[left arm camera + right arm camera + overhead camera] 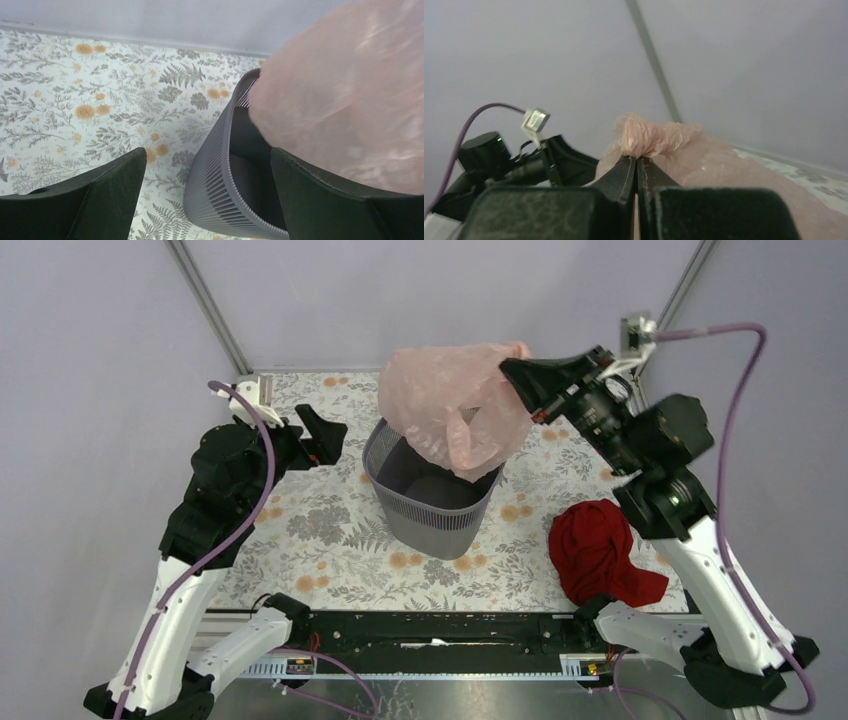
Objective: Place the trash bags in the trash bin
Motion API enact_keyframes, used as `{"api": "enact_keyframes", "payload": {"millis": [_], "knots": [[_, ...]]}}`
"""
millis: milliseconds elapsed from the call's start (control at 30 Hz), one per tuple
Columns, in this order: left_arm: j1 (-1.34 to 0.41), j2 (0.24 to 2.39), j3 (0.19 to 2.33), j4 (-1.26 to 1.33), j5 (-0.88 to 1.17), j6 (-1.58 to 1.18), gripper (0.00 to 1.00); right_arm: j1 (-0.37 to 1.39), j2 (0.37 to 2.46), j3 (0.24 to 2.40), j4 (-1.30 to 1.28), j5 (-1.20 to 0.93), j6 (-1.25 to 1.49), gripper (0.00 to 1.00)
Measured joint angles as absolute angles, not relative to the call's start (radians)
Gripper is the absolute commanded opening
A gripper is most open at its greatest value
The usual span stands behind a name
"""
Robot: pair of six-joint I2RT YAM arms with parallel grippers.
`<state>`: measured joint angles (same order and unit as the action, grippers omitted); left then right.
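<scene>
The pale-pink filmy trash bag (450,405) hangs over the far side of the dark grey mesh trash bin (432,502), its lower folds dipping inside the rim. My right gripper (512,368) is shut on the bag's bunched top corner (649,137), holding it above the bin's back right. My left gripper (325,435) stands open just left of the bin, nothing between its fingers (107,190). In the left wrist view the bin's rim (227,165) lies between the jaws and the bag (345,95) fills the upper right.
A dark red cloth (600,550) lies crumpled on the floral table mat (320,530), right of the bin near the right arm. Frame posts (205,305) rise at the back corners. The arm bases and a black rail (430,630) run along the near edge.
</scene>
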<state>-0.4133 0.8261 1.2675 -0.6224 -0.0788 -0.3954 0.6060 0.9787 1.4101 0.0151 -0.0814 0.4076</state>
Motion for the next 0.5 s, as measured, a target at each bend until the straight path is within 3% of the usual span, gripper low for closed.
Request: {"api": "enact_keyframes", "payload": {"millis": [233,500], "knots": [[-0.413,0.809,1.309,-0.588,-0.072,-0.398,0.99,0.606,1.223,1.582,0.203,-0.362,0.633,0.0],[-0.414,0.714,1.309,-0.579,-0.027,-0.387,0.99,0.606,1.334,1.696,0.481,-0.344,0.953,0.0]]}}
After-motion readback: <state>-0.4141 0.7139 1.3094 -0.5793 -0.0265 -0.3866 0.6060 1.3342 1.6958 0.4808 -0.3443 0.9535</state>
